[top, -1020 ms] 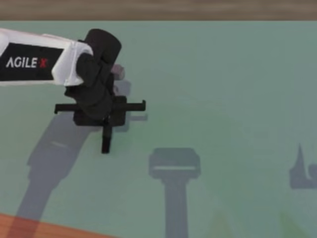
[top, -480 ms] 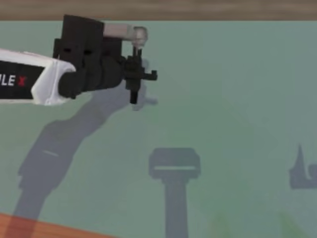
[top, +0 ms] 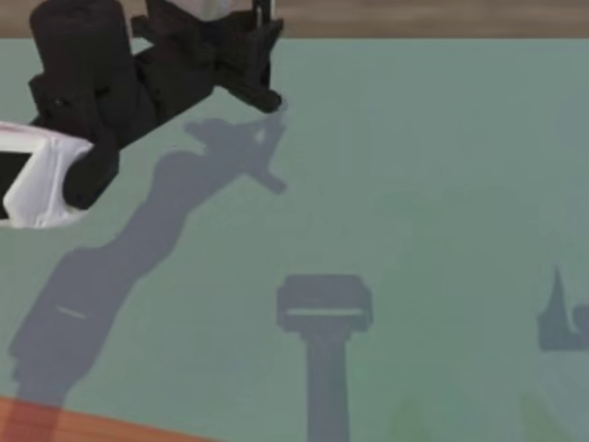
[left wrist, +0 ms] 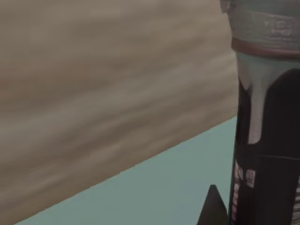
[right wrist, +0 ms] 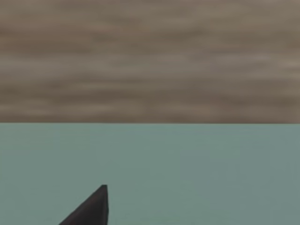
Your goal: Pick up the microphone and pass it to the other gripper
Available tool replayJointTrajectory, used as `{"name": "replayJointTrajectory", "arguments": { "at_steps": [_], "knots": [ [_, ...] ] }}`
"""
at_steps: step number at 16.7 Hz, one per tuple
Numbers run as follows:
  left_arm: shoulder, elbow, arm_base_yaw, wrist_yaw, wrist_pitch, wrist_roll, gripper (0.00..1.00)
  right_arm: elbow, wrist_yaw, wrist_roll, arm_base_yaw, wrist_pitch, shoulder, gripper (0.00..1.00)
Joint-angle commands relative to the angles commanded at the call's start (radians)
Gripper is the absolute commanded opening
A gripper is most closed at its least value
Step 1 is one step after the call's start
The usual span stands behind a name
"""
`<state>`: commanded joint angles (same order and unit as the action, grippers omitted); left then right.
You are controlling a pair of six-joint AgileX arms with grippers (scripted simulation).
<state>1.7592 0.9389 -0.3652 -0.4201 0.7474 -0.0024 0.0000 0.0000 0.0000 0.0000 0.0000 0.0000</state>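
- The left pincer is seen raised at the far left corner of the green counter, against the top edge of the top view, with the left arm's black wrist and white shell just beside it toward the left edge.
- The microphone is shown close up in the left wrist view, standing upright: a black handle with a pale stripe, and a grey collar at the upper end.
- The microphone is carried by the left pincer above the counter; the fingers appear clamped on its handle, though the contact itself is not shown in any view.
- In the top view the microphone is mostly hidden by the black pincer body.
- A dark shadow of the arm and pincer is cast on the counter below it.
- Of the right pincer, only one dark fingertip is seen, in the right wrist view, over bare counter; whether it is apart or together cannot be told.
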Motion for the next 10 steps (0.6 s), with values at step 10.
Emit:
{"name": "replayJointTrajectory", "arguments": {
  "at_steps": [10],
  "knots": [
    [-0.058, -0.026, -0.037, 0.019, 0.041, 0.021, 0.0, 0.0, 0.0, 0.0, 0.0, 0.0, 0.0, 1.0]
  ]
}}
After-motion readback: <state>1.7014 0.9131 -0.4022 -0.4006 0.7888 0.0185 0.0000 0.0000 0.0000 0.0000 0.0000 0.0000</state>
